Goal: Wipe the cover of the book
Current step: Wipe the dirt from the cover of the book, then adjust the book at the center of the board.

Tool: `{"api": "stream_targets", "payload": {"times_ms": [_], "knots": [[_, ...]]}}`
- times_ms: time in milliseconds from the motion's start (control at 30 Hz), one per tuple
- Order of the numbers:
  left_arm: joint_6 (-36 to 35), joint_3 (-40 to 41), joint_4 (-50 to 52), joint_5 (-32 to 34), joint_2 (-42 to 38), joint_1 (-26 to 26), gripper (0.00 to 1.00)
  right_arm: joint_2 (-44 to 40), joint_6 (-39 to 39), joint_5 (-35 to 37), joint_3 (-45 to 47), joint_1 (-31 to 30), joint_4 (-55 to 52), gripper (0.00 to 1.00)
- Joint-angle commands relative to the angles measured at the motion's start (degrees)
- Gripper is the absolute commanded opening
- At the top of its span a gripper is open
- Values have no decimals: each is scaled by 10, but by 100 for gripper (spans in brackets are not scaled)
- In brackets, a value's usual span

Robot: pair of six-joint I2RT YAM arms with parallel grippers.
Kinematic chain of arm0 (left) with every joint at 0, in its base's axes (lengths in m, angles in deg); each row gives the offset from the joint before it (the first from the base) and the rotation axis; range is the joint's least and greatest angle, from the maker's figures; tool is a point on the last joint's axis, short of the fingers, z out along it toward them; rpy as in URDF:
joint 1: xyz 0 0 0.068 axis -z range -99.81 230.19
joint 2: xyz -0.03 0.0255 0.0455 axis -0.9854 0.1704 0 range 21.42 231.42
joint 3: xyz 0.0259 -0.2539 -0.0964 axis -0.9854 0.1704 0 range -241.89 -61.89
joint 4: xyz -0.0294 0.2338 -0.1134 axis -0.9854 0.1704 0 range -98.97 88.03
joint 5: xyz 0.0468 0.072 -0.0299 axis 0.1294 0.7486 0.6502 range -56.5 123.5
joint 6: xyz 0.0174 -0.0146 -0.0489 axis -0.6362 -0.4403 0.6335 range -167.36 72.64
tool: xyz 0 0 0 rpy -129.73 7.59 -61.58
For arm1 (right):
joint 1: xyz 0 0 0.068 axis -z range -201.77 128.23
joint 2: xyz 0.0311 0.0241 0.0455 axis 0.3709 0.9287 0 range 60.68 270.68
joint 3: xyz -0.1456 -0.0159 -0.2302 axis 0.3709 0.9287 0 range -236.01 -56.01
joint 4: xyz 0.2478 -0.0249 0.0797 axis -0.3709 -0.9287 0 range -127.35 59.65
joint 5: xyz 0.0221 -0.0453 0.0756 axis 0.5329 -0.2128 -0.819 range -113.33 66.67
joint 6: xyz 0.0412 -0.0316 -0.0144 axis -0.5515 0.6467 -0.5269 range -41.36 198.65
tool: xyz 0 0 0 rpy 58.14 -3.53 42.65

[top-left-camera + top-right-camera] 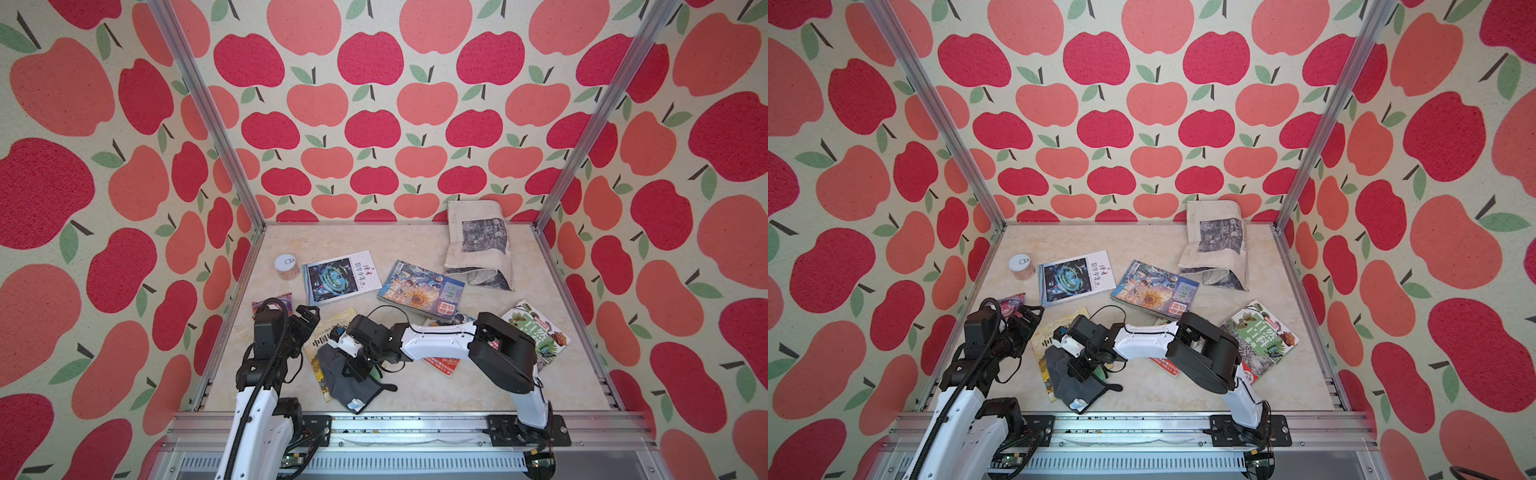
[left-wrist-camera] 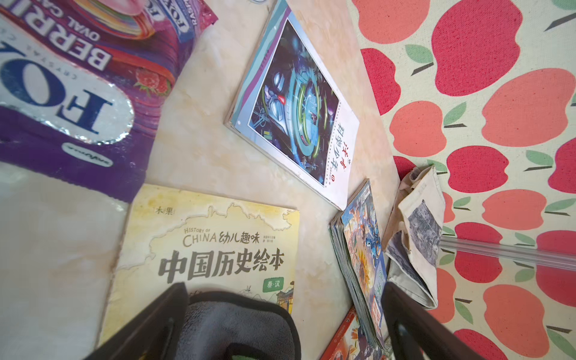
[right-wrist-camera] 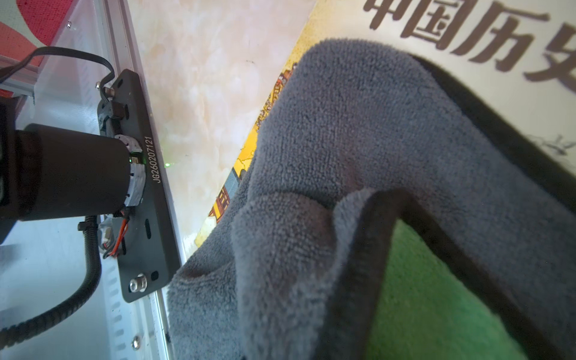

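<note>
gripping grey fleecy black-hemmed cloth point(image 1: 353, 388) tight w/ r pincer point(image 1: 353, 368), pressing onto yellow history picture book point(image 1: 322, 340), near-left. hovering l pincer point(image 1: 309, 313) wide open, empty, by its far-left corner. risk: dragging unpinned book along w/ cloth, missing cover.

The grey cloth point(image 3: 343, 140) is showing a soft, looped terry pile, matt all over, with a black stitched hem and a green fleecy reverse. The yellow book point(image 2: 212, 237) is presenting a smooth paper cover with little shine. The tabletop point(image 2: 193, 149) is looking smooth and marble-patterned, faintly glossy. The snack pouch point(image 2: 78, 103) is glinting like crinkled foil. The frame posts point(image 1: 198, 91) are gleaming as brushed metal. The tote bag point(image 1: 457, 249) is looking like coarse canvas.
</note>
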Motion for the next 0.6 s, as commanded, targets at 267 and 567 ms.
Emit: {"api": "stream_targets", "payload": {"times_ms": [267, 567], "knots": [[-1, -54, -8, 161, 104, 223, 99, -198, -37, 37, 180, 166, -13, 0], [83, -114, -81, 241, 363, 511, 99, -382, -1, 82, 230, 340, -95, 0]]}}
